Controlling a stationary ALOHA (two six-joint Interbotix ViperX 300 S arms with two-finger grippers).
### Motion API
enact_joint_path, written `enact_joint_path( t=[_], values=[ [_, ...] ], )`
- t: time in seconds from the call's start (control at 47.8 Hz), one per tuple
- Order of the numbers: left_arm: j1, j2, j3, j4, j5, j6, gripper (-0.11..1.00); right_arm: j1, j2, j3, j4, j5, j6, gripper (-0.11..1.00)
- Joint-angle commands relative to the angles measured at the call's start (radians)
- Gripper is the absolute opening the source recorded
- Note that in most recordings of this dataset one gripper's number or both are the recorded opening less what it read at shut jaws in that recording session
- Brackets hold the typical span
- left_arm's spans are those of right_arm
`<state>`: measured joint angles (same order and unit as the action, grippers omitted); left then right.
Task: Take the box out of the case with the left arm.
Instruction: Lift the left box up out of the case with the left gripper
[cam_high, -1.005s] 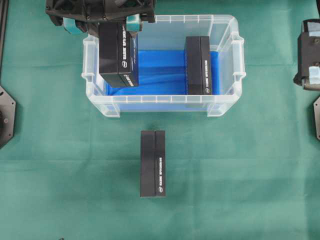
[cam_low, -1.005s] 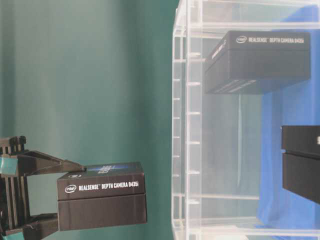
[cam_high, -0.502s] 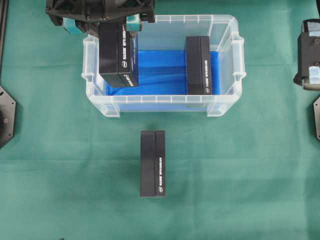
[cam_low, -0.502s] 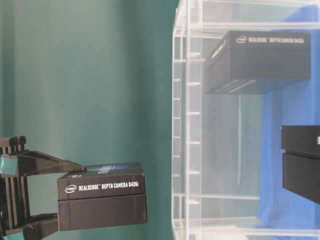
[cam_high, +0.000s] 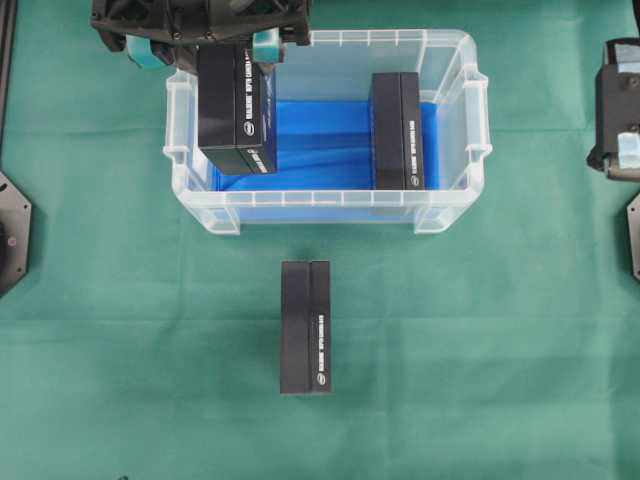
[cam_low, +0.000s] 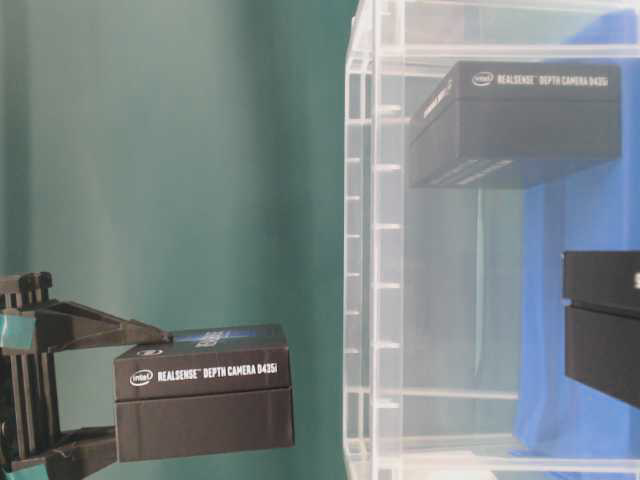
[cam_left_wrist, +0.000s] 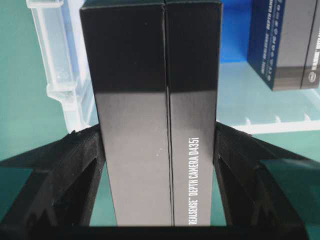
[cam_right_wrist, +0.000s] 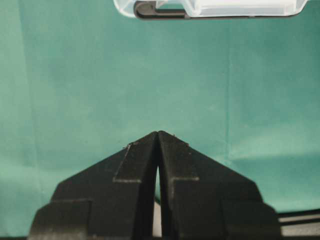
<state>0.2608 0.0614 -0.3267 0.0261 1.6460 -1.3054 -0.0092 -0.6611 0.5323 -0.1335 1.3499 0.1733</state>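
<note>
- Overhead view: the left pincer sits at the case's far-left corner, clenched on a black box by its long sides; teal pads show either side of the box top.
- Table-level view: the held box hangs outside the clear wall of the case, apart from it, with the left pincer gripping it from above and below in this sideways picture. "REALSENSE DEPTH CAMERA D435i" reads on its face.
- Left wrist view: the box fills the gap between the two black fingers, which press its sides. Beyond it lies the case rim, and a second box stands further in, to the right of the pincer.
- Second box in the overhead view stands on the blue sheet inside the case, well away from the left pincer, toward the right end.
- Third box lies on the green tabletop outside the case, on the near side, well apart from both pincers.
- Right wrist view: the right pincer is fully clenched on nothing, tips meeting, above bare green cloth, with the case's edge ahead of it.
- Right arm sits at the overhead view's right edge, well clear of the case.
</note>
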Motion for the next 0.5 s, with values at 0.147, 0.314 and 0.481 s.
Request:
enact_joint_path(
  t=[0.147,0.314,0.481],
  values=[
    [0.0,-0.038,-0.021,0.002,-0.002,0.0,0.6,0.0,0.0,-0.011,0.0,-0.005,0.002,0.03],
    [0.0,-0.04,-0.02,0.002,-0.002,0.0,0.6,0.0,0.0,-0.011,0.0,-0.005,0.002,0.03],
    [0.006,-0.04,-0.02,0.002,-0.002,0.002,0.6,0.0,0.0,-0.011,0.0,-0.003,0.002,0.03]
  ],
)
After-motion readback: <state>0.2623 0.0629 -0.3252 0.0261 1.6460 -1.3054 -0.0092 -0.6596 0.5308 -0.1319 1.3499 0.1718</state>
